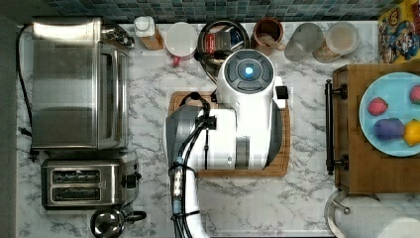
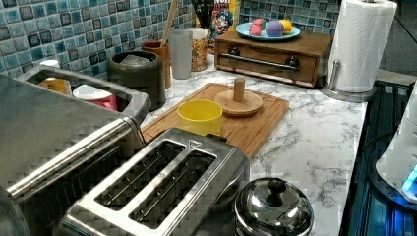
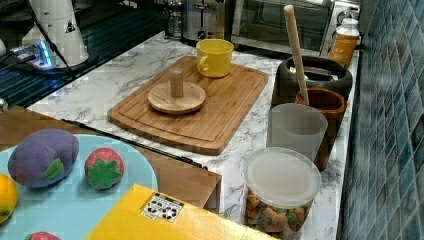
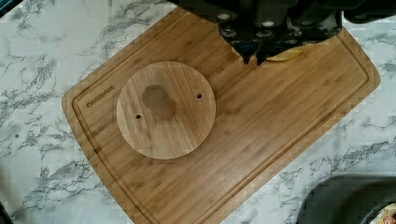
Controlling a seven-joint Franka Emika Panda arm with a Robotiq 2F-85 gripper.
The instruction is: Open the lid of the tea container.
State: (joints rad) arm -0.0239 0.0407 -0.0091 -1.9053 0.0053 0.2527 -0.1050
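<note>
Tea container (image 1: 204,34) at the upper centre of the top view, against the tiled wall, between a white mug (image 1: 181,38) and a brown jar (image 1: 267,32). Open at the top, with red and dark sachets inside. In the right view, at the upper right, black wall and open mouth just behind the brown jar, which holds a wooden utensil (image 3: 295,50).

Near the middle of the right view, a wooden disc (image 3: 176,97) with an upright peg, flat on the cutting board (image 3: 220,115), well apart from the tea container. Beside it on the same board, a yellow mug (image 3: 215,57), upright.

Gripper (image 4: 253,58) above the board in the wrist view, fingers drawn together, nothing between them, near the disc's edge but clear of it.

Toward the lower right of the right view, a frosted cup (image 3: 296,130) and a lidded clear jar (image 3: 282,195) of cereal. At the lower left, a blue plate (image 3: 75,200) with toy fruit.
</note>
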